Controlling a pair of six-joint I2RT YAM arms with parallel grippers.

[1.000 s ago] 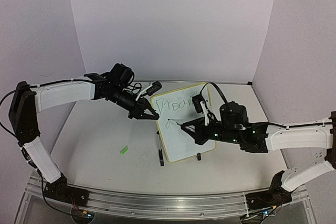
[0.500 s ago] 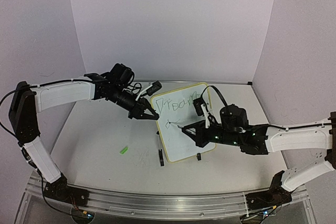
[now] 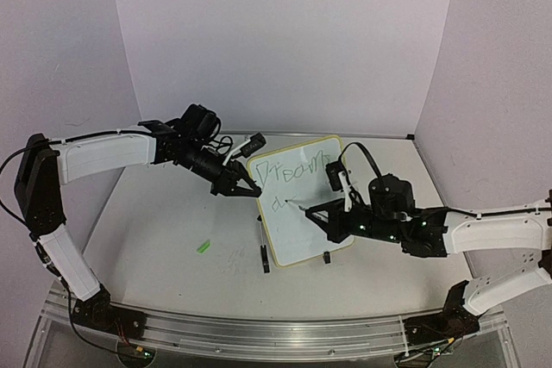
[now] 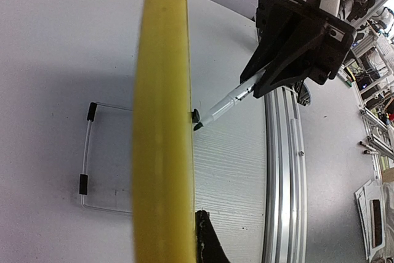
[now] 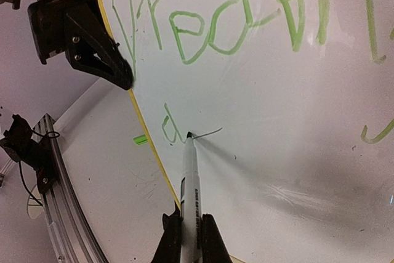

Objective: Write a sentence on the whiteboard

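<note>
The right hand (image 5: 184, 235), clamped on the marker (image 5: 189, 177), has slid rightward, leaving a first green letter under the top line of the sentence (image 5: 209, 26); line two is barely begun. The left hand (image 3: 241, 185) stays pinched on the left edge of the whiteboard (image 3: 306, 234), which stands mid-scene on the tabletop (image 3: 164, 221).

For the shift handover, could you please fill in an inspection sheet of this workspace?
Surface: white table, faint marks.
Job's things: whiteboard standing on black feet; sentence unfinished, second line just begun; marker tip on the board.
Clutter: small green scrap on the table, left of the board.
Grippers: left gripper shut on the whiteboard's yellow edge; right gripper shut on the marker.
Cables: black cable looped above the right wrist.
Surroundings: plain pale walls; metal rail along the near edge.
</note>
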